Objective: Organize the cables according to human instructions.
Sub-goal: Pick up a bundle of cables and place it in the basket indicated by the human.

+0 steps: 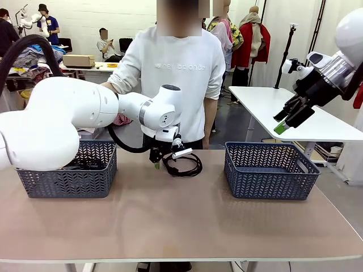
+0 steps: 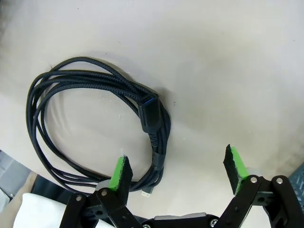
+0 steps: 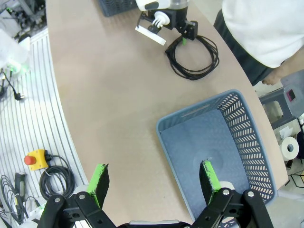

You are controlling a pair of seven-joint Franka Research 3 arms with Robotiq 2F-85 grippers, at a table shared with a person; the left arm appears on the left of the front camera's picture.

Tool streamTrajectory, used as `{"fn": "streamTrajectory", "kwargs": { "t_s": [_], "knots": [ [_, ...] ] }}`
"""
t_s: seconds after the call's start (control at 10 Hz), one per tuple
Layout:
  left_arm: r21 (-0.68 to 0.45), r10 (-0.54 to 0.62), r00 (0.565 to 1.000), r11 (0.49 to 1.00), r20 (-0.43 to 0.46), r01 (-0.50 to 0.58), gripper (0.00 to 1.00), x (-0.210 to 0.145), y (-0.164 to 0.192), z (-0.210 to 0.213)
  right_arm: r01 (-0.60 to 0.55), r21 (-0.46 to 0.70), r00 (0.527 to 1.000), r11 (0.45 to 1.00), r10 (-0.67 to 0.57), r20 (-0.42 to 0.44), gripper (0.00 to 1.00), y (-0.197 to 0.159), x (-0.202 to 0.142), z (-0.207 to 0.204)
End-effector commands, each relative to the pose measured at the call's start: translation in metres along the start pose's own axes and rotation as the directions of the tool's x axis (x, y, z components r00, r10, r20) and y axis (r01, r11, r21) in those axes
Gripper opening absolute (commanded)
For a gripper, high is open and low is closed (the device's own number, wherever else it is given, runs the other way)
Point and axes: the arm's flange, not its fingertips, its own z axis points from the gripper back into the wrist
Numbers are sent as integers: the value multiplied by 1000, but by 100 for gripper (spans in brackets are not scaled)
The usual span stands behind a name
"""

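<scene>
**Left arm poised over a coiled cable, before the grasp**

A single coiled cable [image 1: 182,164] lies flat on the table [image 1: 170,221], at the far edge in front of the person [image 1: 176,79] and between the two blue baskets. All positions below are given relative to this coil. The left gripper [image 2: 176,172] hangs directly above its left rim, fingers spread wide and holding nothing; in the left wrist view one green pad [image 2: 120,172] sits over the bundled strands while the other stands clear over bare tabletop. The chunky plug [image 2: 148,115] rests across the left side of the loop. The left basket [image 1: 68,170] stands to the coil's left and appears to hold more dark cable; the right basket [image 1: 271,170], to the coil's right, looks empty in the right wrist view. The right gripper [image 3: 154,183] hovers high, well apart from the coil and over the right basket's near edge, fingers released and empty.

The step in hand appears to be the approach. The next move likely calls for lowering until the strands lie between the pads, then closing on several turns so the coil lifts whole.
</scene>
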Motion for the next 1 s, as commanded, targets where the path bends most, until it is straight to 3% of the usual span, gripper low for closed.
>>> {"fn": "streamTrajectory", "kwargs": {
  "t_s": [0.0,0.9],
  "knots": [
    [-19,22,1000,1000,-8,-22,100,-7,13,2,0,-3,1000,1000,0,-2,100,-1,2,2],
    [-43,35,999,998,32,-34,100,-15,21,-17,0,-3,1000,1000,0,-2,100,-1,2,2]
  ]
}}
